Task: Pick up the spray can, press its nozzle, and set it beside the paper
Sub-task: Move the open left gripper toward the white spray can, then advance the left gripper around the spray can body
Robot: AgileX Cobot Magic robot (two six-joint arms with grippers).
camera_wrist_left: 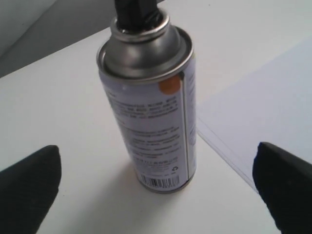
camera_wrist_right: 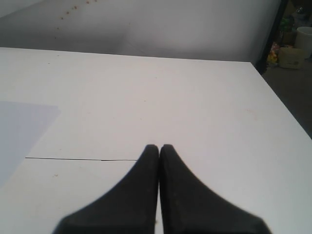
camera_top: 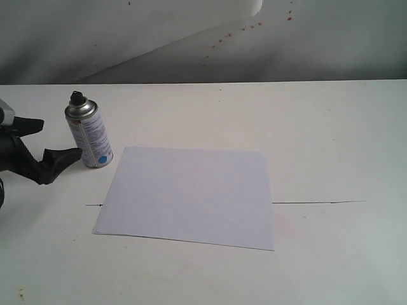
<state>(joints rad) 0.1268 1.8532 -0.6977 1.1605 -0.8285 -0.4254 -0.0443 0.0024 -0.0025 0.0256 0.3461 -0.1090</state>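
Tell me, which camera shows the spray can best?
The left wrist view: the spray can fills the frame, close enough to show its fine print. The exterior view shows it whole but small, near the paper. The right wrist view misses it.

What we cannot make out around the spray can [camera_wrist_left: 146, 122]

Above the spray can the nozzle [camera_wrist_left: 134, 12] is cropped by the left wrist view's edge, and we cannot read the can's fine label print. Either side of the can the fingers [camera_wrist_left: 29, 190] of the left gripper [camera_wrist_left: 158, 148] are dark blurs clipped at the corners. The paper [camera_wrist_left: 258, 97] beside the can runs out of view. In the exterior view the left arm [camera_top: 13, 149] beside the can is cut off.
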